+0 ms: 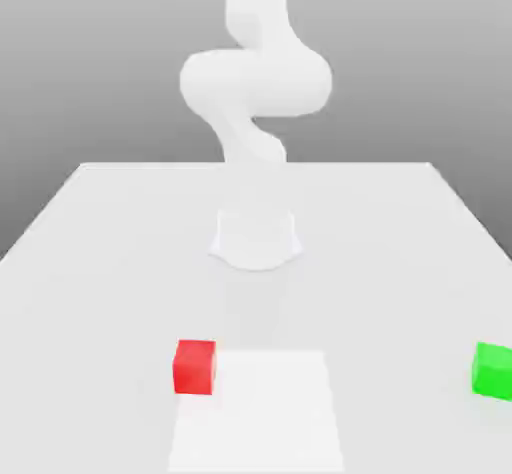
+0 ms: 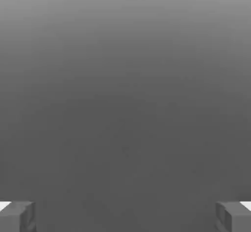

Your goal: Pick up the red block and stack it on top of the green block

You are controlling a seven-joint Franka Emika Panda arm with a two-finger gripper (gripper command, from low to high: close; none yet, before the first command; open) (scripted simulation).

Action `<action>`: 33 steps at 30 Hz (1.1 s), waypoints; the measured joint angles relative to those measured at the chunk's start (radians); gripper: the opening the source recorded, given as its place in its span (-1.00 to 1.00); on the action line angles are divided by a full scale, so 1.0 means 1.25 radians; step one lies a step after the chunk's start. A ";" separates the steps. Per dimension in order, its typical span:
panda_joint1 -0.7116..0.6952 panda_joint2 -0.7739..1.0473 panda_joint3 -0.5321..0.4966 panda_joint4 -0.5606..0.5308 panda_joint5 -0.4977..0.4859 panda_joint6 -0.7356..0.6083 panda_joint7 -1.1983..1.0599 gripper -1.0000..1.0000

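gripper (image 2: pixel 125 216) jaws wide, holding nothing. red block (image 1: pixel 195 366) sits flat, a cube, no long axis. green block (image 1: pixel 492 370) flat too, both well apart from the gripper.

The gripper (image 2: pixel 125 216) stands wide open, nothing between its two grey fingertips (image 2: pixel 19 216). Beyond them lies a plain grey surface (image 2: pixel 125 104), darker toward the fingertips.

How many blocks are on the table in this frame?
2. The red block sits toward the exterior view's left, beside a paler square patch of the table. The green block sits at the far right edge of that view, well apart from it. Neither looks hidden.
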State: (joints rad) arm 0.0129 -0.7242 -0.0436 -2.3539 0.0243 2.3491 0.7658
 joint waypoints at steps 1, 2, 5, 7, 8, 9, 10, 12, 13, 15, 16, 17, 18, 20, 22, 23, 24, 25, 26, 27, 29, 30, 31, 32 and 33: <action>0.005 0.030 -0.015 -0.020 0.009 0.019 -0.013 0.00; 0.009 0.059 -0.030 -0.040 0.018 0.037 -0.026 0.00; 0.021 0.146 -0.066 -0.096 0.039 0.089 -0.059 0.00; 0.026 0.204 -0.084 -0.134 0.052 0.124 -0.081 0.00; 0.028 0.233 -0.092 -0.153 0.057 0.142 -0.091 0.00; 0.029 0.262 -0.099 -0.172 0.061 0.159 -0.100 0.00; 0.030 0.292 -0.106 -0.191 0.065 0.178 -0.109 0.00; 0.028 0.353 -0.116 -0.231 0.067 0.216 -0.124 0.00; 0.025 0.385 -0.120 -0.252 0.066 0.236 -0.130 0.00; 0.015 0.452 -0.126 -0.295 0.051 0.280 -0.134 0.00; 0.008 0.488 -0.130 -0.319 0.034 0.305 -0.129 0.00; 0.000 0.518 -0.135 -0.341 0.011 0.327 -0.120 0.00; -0.011 0.542 -0.140 -0.356 -0.008 0.346 -0.112 0.00; -0.014 0.580 -0.140 -0.363 -0.012 0.376 -0.114 0.00; -0.015 0.614 -0.133 -0.360 0.004 0.404 -0.128 0.00; -0.016 0.631 -0.128 -0.357 0.015 0.418 -0.137 0.00; -0.022 0.648 -0.119 -0.354 0.026 0.433 -0.144 0.00; -0.027 0.665 -0.112 -0.352 0.040 0.447 -0.155 0.00; -0.034 0.683 -0.102 -0.349 0.054 0.462 -0.165 0.00; -0.042 0.701 -0.090 -0.347 0.068 0.477 -0.175 0.00; -0.064 0.738 -0.062 -0.344 0.093 0.508 -0.193 0.00; -0.077 0.757 -0.046 -0.342 0.103 0.523 -0.200 0.00; -0.084 0.767 -0.037 -0.341 0.109 0.532 -0.204 -1.00; -0.084 0.767 -0.037 -0.341 0.109 0.532 -0.204 -1.00; -0.084 0.767 -0.037 -0.341 0.109 0.532 -0.203 -1.00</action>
State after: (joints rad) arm -0.0925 0.2351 -0.0902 -2.7805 0.1607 3.0145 0.5115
